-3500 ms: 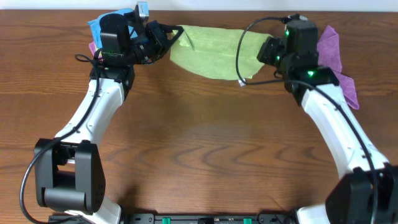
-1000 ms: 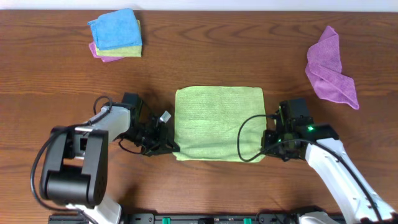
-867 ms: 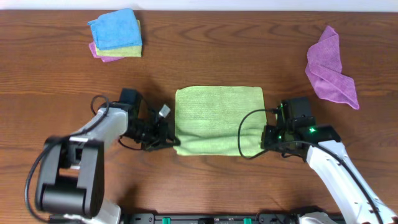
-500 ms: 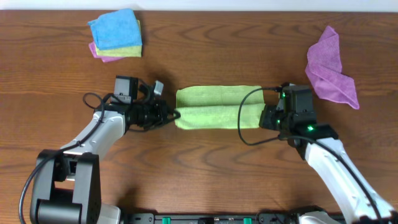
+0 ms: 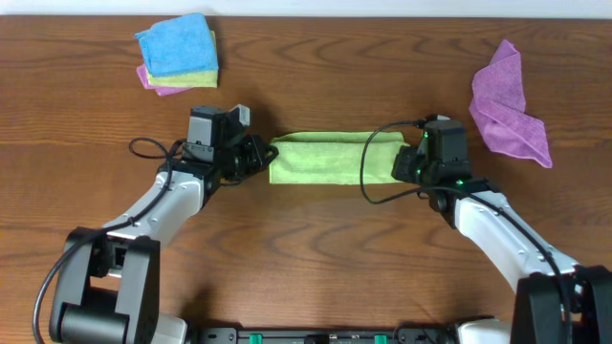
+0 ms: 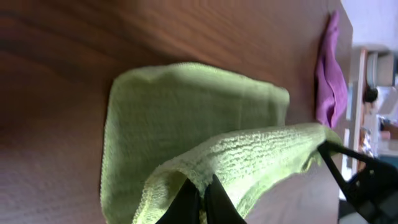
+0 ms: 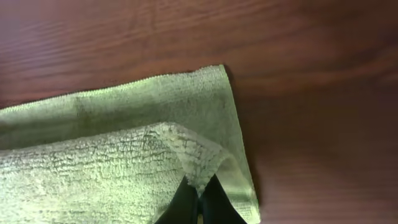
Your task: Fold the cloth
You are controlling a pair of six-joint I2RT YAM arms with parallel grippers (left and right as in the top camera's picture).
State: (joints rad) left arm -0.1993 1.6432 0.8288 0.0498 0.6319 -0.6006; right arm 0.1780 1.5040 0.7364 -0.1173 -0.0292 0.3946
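A light green cloth point(image 5: 330, 159) lies folded over as a narrow strip in the middle of the table. My left gripper point(image 5: 260, 156) is shut on the cloth's left corner, and the left wrist view point(image 6: 200, 193) shows the upper layer lifted over the lower one point(image 6: 186, 106). My right gripper point(image 5: 402, 164) is shut on the right corner; the right wrist view point(image 7: 199, 190) shows the fold pinched just above the lower layer point(image 7: 155, 99).
A stack of folded blue, yellow-green and pink cloths point(image 5: 177, 53) sits at the far left. A crumpled purple cloth point(image 5: 512, 91) lies at the far right, also showing in the left wrist view point(image 6: 329, 81). Bare wood surrounds the green cloth.
Both grippers carried the cloth's near edge away from me, over the far half. The cloth went from a flat rectangle to a narrow folded strip.
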